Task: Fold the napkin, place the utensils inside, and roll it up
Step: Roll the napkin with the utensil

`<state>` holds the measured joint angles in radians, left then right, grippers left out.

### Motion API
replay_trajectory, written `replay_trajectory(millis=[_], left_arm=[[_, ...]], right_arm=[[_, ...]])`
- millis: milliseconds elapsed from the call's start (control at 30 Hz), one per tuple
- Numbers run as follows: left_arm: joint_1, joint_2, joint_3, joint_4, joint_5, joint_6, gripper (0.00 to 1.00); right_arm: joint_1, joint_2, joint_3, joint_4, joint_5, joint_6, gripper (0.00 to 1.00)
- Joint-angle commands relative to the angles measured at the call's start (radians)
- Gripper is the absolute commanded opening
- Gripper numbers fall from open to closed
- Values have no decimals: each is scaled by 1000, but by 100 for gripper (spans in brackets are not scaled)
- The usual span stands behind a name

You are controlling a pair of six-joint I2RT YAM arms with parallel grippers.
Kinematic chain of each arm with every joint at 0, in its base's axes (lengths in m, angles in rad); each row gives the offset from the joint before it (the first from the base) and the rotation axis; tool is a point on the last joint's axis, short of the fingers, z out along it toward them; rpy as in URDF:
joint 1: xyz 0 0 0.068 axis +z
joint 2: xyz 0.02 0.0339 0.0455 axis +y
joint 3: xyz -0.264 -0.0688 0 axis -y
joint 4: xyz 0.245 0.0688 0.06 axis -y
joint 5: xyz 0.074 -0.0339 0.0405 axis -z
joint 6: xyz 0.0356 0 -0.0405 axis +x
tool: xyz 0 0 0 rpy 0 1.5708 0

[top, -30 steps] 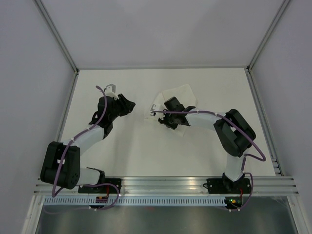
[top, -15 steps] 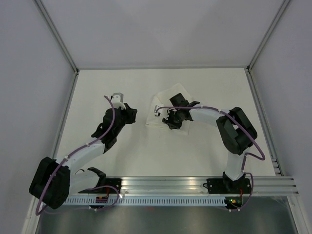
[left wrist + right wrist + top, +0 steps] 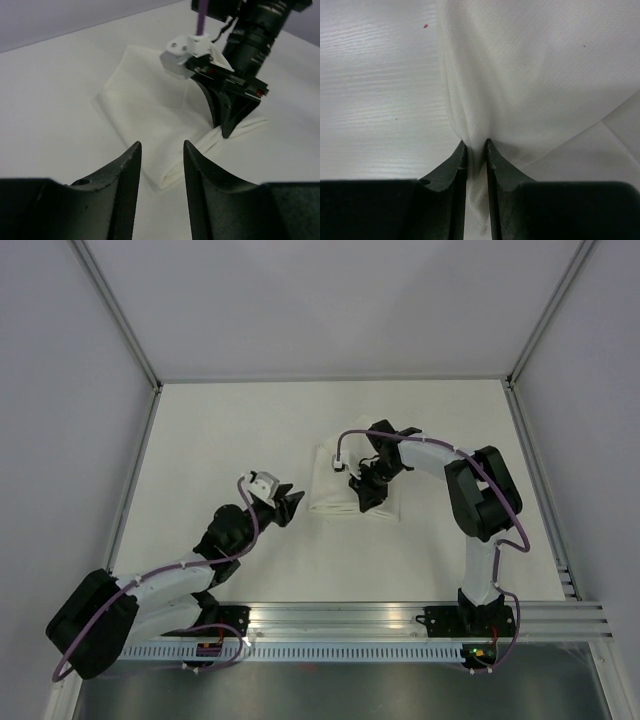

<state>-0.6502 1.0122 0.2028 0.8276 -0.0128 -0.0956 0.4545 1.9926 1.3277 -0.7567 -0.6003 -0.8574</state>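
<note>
At center of the counter (image 3: 220, 430), your right gripper (image 3: 476, 142) pinches a fold of the napkin (image 3: 332, 492) near its front edge; your left gripper (image 3: 161, 147), parted and empty, hovers just left.

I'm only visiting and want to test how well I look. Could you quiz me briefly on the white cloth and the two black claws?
1. True or false: the black left gripper holds the folded white fabric napkin.
2. Which pinches the napkin? A) left gripper B) black right gripper C) both
3. Fill in: the left gripper's jaws stand ____.
Key: 1 false; 2 B; 3 open.
</note>
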Motion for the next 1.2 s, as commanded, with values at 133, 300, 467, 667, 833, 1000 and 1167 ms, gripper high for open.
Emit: replay_trajectory(millis=[133, 300, 467, 667, 833, 1000, 1167], left_arm=[[-161, 242, 158, 42, 85, 318, 48], [-269, 426, 303, -47, 48, 487, 55], [-313, 515, 378, -105, 85, 569, 61], [-339, 588, 420, -188, 134, 583, 62], [-368, 640, 451, -237, 160, 583, 62], [-385, 683, 486, -283, 192, 583, 63], [-396, 726, 514, -298, 201, 594, 63]], right_arm=[[-30, 152, -21, -273, 40, -94, 9], [-40, 172, -7, -285, 37, -100, 8], [-53, 192, 8, -288, 43, -94, 8], [-65, 206, 18, -288, 50, -94, 8], [-68, 213, 21, -283, 56, -88, 8], [-68, 218, 22, -273, 59, -78, 8], [-68, 222, 22, -267, 57, -72, 7]])
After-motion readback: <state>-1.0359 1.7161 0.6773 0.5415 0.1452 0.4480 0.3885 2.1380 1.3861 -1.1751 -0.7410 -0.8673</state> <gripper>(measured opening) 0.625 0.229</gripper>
